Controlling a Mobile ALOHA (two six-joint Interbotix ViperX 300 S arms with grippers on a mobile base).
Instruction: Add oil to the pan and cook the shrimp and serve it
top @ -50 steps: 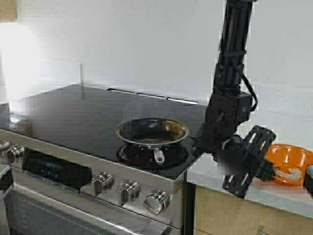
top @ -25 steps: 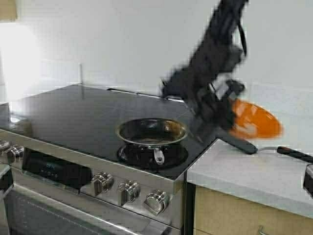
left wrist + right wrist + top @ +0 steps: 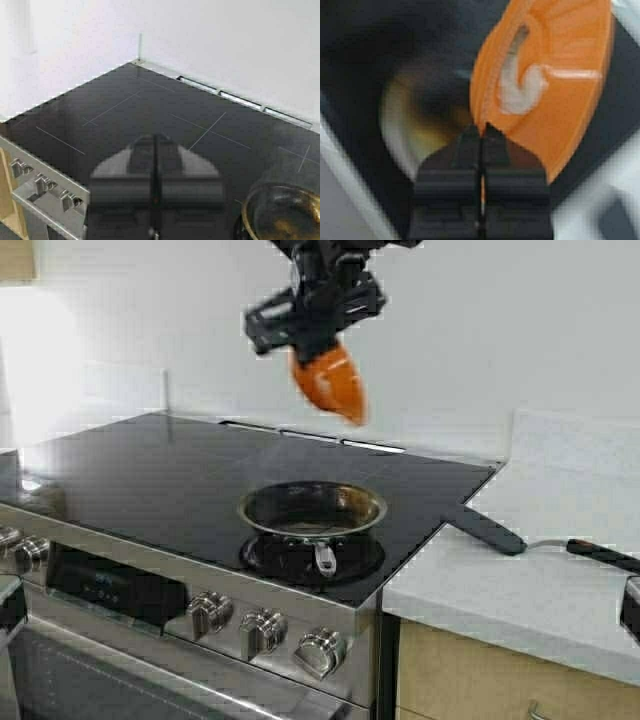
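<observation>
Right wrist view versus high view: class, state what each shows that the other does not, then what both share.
Only the right wrist view shows the shrimp, a pale curled piece inside the tilted orange bowl, and the right gripper's fingers pinched on the bowl's rim. Only the high view shows the stove knobs, a black spatula on the white counter, and how high the bowl hangs over the cooktop. Both show the orange bowl held above the pan.

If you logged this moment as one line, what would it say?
right pincer: shut on orange bowl rim, tilted high over stove | shrimp: in bowl | pan: on burner | left pincer: shut, idle over cooktop
</observation>
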